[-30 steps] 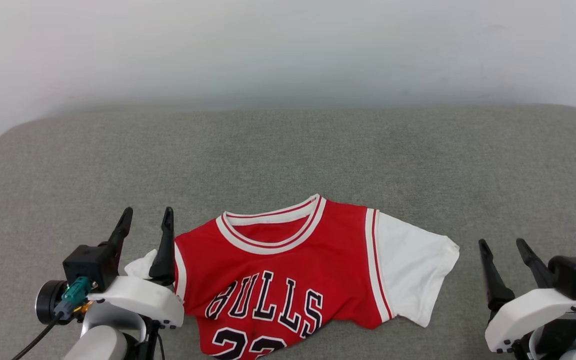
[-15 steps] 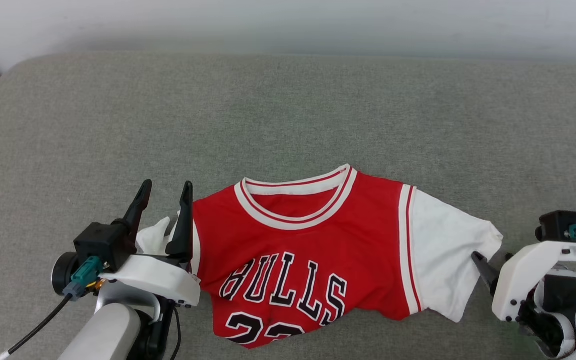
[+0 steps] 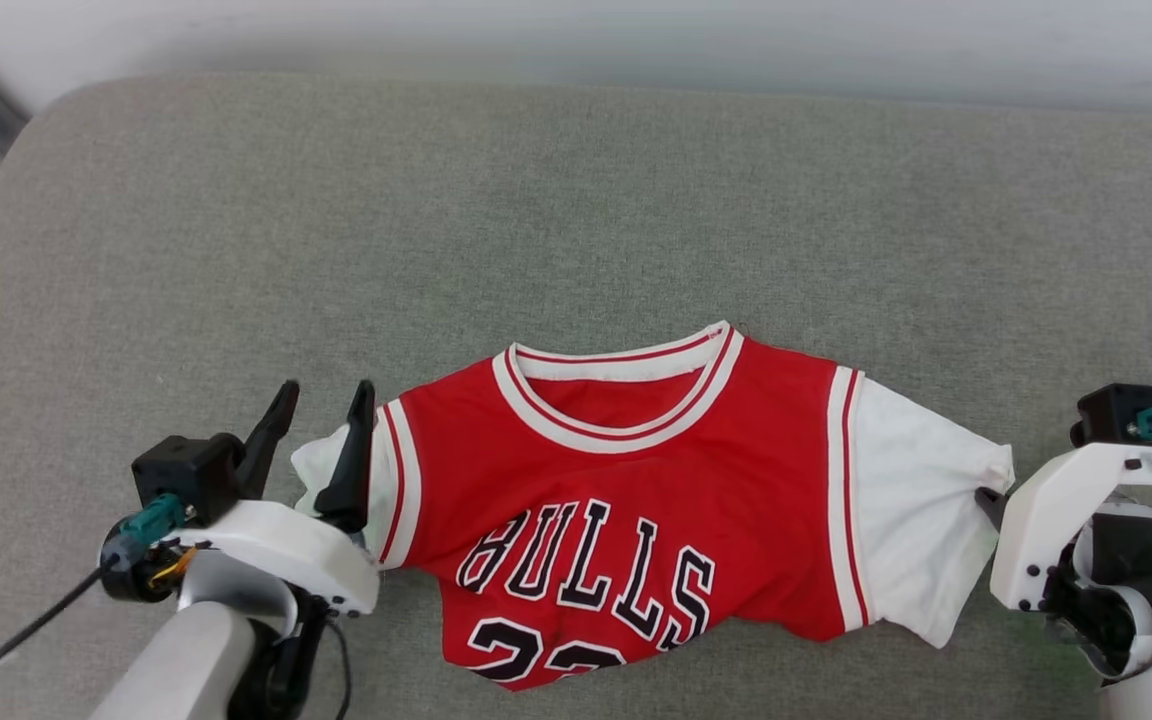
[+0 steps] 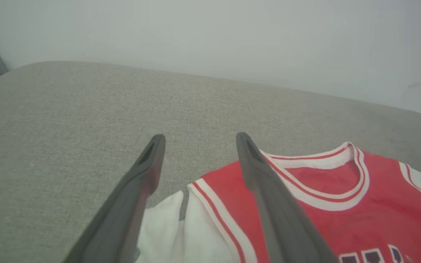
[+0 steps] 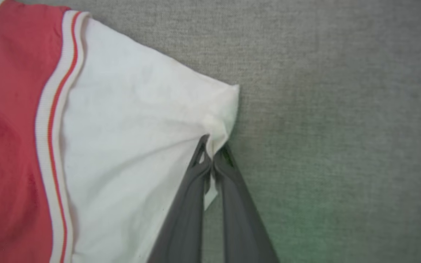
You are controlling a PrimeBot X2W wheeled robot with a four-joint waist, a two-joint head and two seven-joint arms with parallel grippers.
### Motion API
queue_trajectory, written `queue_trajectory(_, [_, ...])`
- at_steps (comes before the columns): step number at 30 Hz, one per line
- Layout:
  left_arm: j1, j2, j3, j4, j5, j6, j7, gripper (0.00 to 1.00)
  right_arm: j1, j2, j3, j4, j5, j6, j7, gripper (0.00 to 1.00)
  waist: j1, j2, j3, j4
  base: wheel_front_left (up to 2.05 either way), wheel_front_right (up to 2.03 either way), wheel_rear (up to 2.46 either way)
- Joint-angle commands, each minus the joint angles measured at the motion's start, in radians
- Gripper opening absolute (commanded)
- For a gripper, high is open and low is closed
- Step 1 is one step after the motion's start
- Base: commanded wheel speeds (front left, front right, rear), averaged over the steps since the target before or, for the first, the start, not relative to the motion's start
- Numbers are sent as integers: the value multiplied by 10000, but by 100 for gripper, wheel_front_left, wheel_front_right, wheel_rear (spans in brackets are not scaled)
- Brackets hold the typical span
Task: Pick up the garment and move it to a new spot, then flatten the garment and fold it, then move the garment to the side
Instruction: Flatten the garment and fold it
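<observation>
At the right edge of the garment (image 3: pixel 616 470), the right gripper (image 5: pixel 212 146) has just pinched its fingers together on the white sleeve (image 5: pixel 130 109) hem; a second ago they stood apart. The left gripper (image 3: pixel 324 400) hangs with fingers spread over the other sleeve (image 4: pixel 163 226), gripping nothing. The garment lies face up on the near side of the grey cushion (image 3: pixel 576 200). With one hold made, lifting probably waits on the left grip.

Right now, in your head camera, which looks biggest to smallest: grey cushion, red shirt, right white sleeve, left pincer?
1. Grey cushion
2. Red shirt
3. Right white sleeve and left pincer: they look alike, and the pincer sits nearer the camera, so no ranking.
</observation>
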Motion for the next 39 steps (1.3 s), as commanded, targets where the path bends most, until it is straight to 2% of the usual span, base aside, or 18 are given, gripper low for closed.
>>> queue_trajectory(1, [70, 126, -7, 103, -114, -102, 210, 100, 271, 58, 117, 179, -46, -3, -56, 0, 0, 0, -148, -97, 0, 0, 0])
queue_trajectory(8, [-176, 954, 237, 463, -1258, -507, 2342, 100, 193, -75, 395, -338, -63, -3, -689, 0, 0, 0, -593, -610, 0, 0, 0])
queue_trajectory(16, [-647, 2184, 126, 576, -2709, -830, 6069, 100, 90, -13, 603, -807, -174, -3, -804, 0, 0, 0, -147, -1271, 0, 0, 0])
queue_trajectory(18, [-723, 2300, 97, 615, -2845, -830, 6464, 100, 60, 3, 650, -862, -174, -3, -809, 0, 0, 0, -44, -1344, 0, 0, 0])
queue_trajectory(19, [-854, 2485, 26, 735, -3100, -880, 7200, 100, 4, 22, 670, -936, -157, -5, -848, 0, 0, 0, 139, -1458, 0, 0, 0])
queue_trajectory(21, [-896, 2607, -37, 816, -3162, -871, 7526, 100, -12, 35, 693, -971, -148, -5, -857, 0, 0, 0, 233, -1515, 0, 0, 0])
queue_trajectory(22, [-956, 2727, -161, 1034, -3285, -779, 8133, 100, -40, 77, 707, -1003, -141, -5, -892, 0, 0, 0, 377, -1607, 0, 0, 0])
queue_trajectory(23, [-956, 2727, -161, 1034, -3285, -779, 8133, 100, -40, 77, 707, -1003, -141, -5, -892, 0, 0, 0, 377, -1607, 0, 0, 0])
queue_trajectory(25, [-795, 2688, -415, 1488, -3582, -587, 9028, 100, -53, 123, 763, -1008, -127, -5, -981, 0, 0, 0, 511, -1720, 0, 0, 0])
queue_trajectory(26, [-648, 2572, -492, 1629, -3795, -516, 9366, 60, -52, 127, 784, -978, -119, -5, -1011, 0, 0, 0, 516, -1753, 0, 0, 0])
queue_trajectory(27, [-542, 2418, -543, 1708, -3961, -477, 9591, 46, -53, 129, 792, -961, -107, -5, -1052, 0, 0, 0, 527, -1773, 0, 0, 0])
queue_trajectory(29, [-477, 2240, -671, 1822, -4034, -458, 9754, 0, -61, 152, 808, -951, -82, -5, -1161, 0, 0, 0, 529, -1797, 0, 0, 0])
queue_trajectory(34, [-590, 2034, -730, 1962, -3954, -583, 9455, 0, -34, 120, 824, -907, 21, -5, -1214, 0, 0, 0, 355, -1728, 0, 0, 0])
queue_trajectory(39, [-1226, 1901, -512, 2126, -3518, -699, 8518, 0, -115, -102, 937, -928, 144, -5, -1448, 0, 0, 0, -105, -1541, 0, 0, 0])
